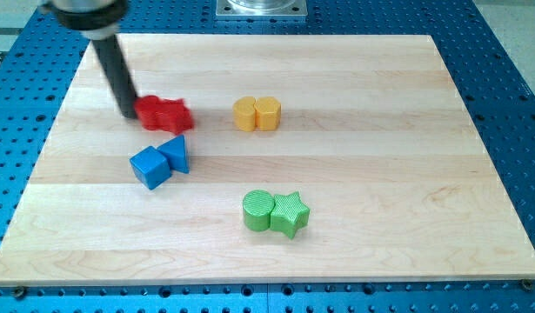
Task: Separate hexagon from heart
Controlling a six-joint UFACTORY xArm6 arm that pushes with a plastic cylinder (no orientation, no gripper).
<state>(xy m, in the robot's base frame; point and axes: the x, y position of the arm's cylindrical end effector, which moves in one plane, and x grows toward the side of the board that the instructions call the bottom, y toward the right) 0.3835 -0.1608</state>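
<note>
A pale wooden board (354,96) is seen lying on a blue perforated table (511,78). All places below are given relative to the red pair. A dark rod (115,69) is seen slanting down from the view's top left; no pincer is fitted to it, so nothing is gripped. My tip (129,114) is found touching, or just short of touching, the view's left edge of the red pair.

The red pair consists of two blocks pressed together: red block (150,111) on the view's left and second red block (177,115) on the view's right. Which is hexagon and which is heart cannot be told.

Just below the pair, a blue cube (150,167) and a blue triangular block (176,153) are seen touching. To the view's right, at like height, a yellow hexagon (244,114) and a yellow heart-like block (267,113) are seen touching. Well below and to the right, a green cylinder (257,210) is seen against a green star (290,213).
</note>
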